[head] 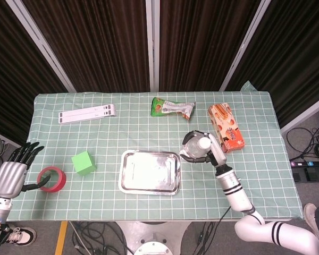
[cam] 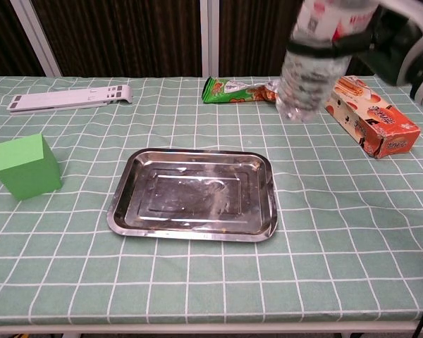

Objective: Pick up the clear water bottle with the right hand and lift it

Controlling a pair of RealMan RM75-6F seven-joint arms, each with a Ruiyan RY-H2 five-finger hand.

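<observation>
The clear water bottle (cam: 311, 67) hangs in the air above the table, tilted, its top cut off by the chest view's upper edge. My right hand (cam: 381, 39) grips it around the labelled upper part. From the head view the bottle (head: 195, 146) shows its white cap, with the right hand (head: 210, 150) wrapped around it just right of the steel tray (head: 150, 171). My left hand (head: 10, 172) rests at the table's left edge, fingers apart, holding nothing, beside a red tape roll (head: 51, 179).
A green cube (cam: 27, 166) sits left of the tray (cam: 194, 193). At the back lie a white stand (cam: 70, 98) and a green snack packet (cam: 236, 90). An orange box (cam: 370, 124) lies at the right.
</observation>
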